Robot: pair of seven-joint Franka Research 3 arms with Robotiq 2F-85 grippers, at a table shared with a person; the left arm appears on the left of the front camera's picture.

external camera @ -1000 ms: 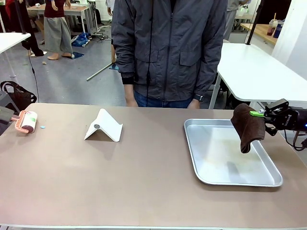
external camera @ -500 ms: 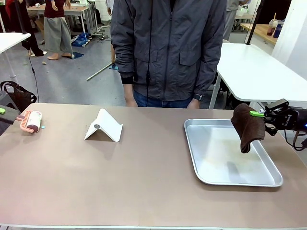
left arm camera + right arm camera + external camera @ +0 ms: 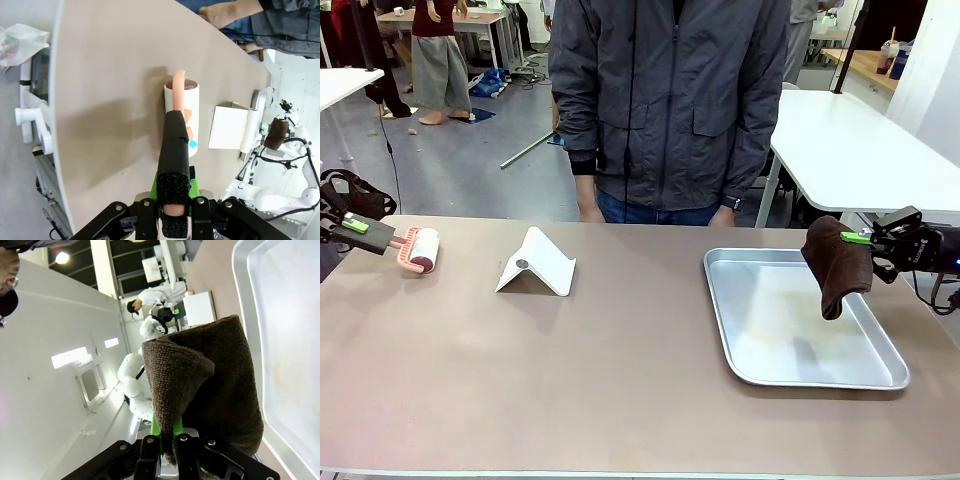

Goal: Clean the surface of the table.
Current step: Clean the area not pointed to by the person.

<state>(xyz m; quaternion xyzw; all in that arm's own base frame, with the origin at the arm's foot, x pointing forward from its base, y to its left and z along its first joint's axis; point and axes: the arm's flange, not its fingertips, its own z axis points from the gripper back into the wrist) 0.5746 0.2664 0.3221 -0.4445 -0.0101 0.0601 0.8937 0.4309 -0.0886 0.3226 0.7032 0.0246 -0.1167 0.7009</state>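
Left gripper (image 3: 358, 225) clamped roller (image 3: 421, 250) handle, far left; roller seemed tilted, might skid on table (image 3: 620, 380). Right gripper (image 3: 860, 238) pinched cloth (image 3: 835, 265); could slip.

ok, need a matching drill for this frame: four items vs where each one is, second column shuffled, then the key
1. lint roller
2. brown cloth
3. metal tray
4. white folded stand

A. lying on the table, right side
B. clamped in the left gripper, at the table's left end
C. standing free on the table, in front of the person
D. clamped in the right gripper, hanging over the tray

Pairs: 1-B, 2-D, 3-A, 4-C
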